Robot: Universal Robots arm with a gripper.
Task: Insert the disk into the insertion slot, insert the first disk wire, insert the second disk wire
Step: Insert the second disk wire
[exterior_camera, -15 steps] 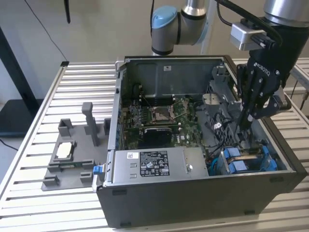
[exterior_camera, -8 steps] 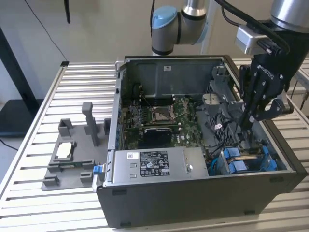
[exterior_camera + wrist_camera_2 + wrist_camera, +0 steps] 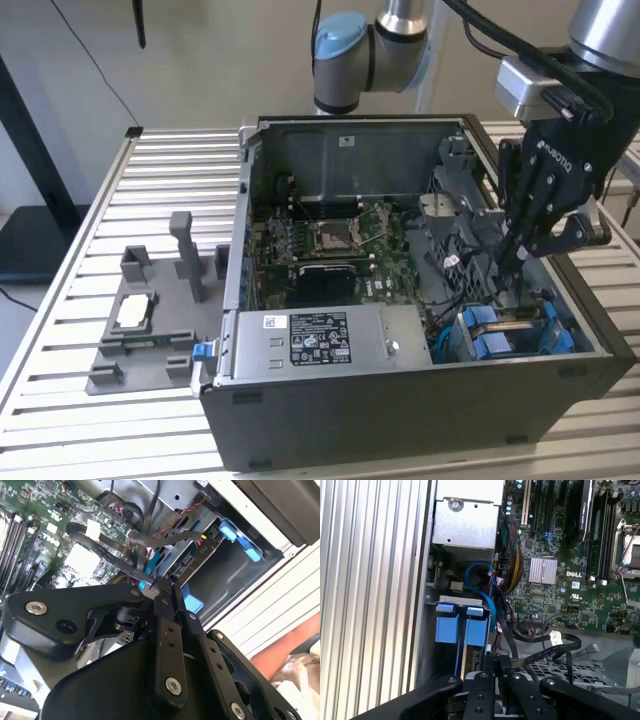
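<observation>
In the exterior view the disk (image 3: pixel 512 328) sits low at the right of the frame, seated in the insertion slot (image 3: pixel 560 340) inside the open computer case (image 3: pixel 400 400). Only its bright blue plastic carrier tabs and a sliver of its edge show there. The black end effector (image 3: pixel 518 258) reaches down just above it, its fingers (image 3: pixel 162 592) pressed together on a thin black wire (image 3: pixel 125 570). In the first wrist view the blue tabs (image 3: pixel 455 627) stand side by side, left of centre.

Slatted metal table (image 3: pixel 80 300): open computer case (image 3: pixel 400 400), grey fixture block (image 3: pixel 150 330) beside.
</observation>
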